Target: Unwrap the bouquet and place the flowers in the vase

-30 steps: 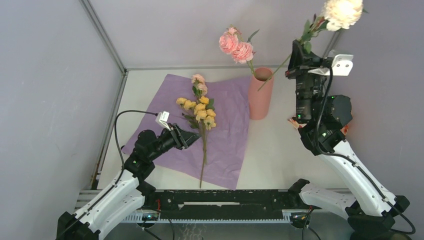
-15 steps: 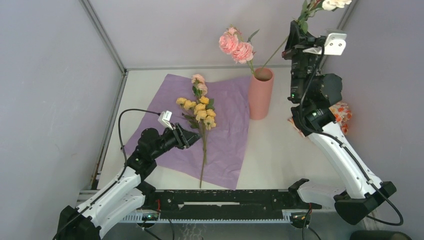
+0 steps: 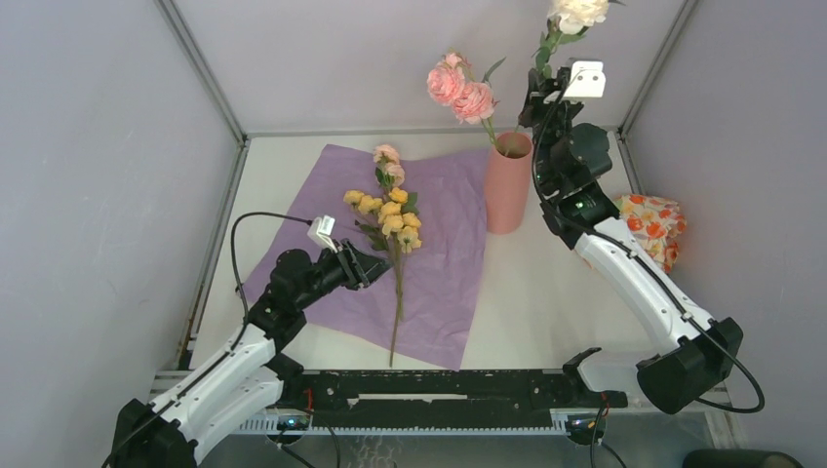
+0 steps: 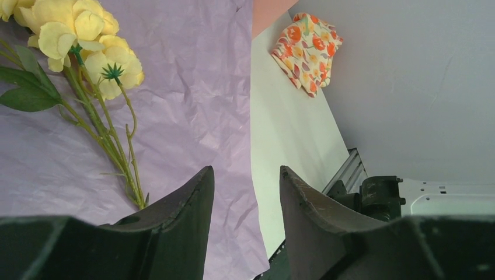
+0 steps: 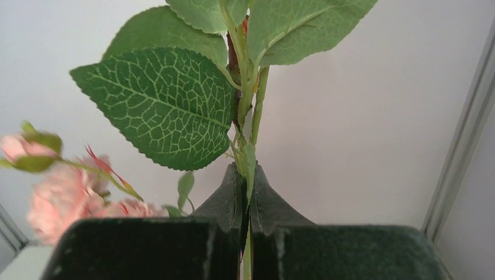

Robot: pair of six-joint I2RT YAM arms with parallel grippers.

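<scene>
The vase stands upright on the table at the far right corner of the spread purple paper, with two pink roses already standing in its mouth and leaning to the left. A white rose is held high above and just right of the vase by the right gripper, which is clenched on its green stem. The overhead view shows the bloom near the top edge of the picture and the lower stem between the gripper and the vase, its tip at the vase mouth. The right wrist view shows what the overhead one does not: the fingers pinched tight on the stem just below two broad leaves, with the pink roses blurred at lower left. The right arm reaches up and back from its base, the wrist pointing upward. A spray of yellow flowers with a peach head at its far end lies on the paper, stems toward the near edge. The left arm stretches low over the paper, and its left gripper is released, jaws parted with nothing between them, just beside the stems. The left wrist view also shows an orange-flowered cloth bundle on the table by the right wall.
</scene>
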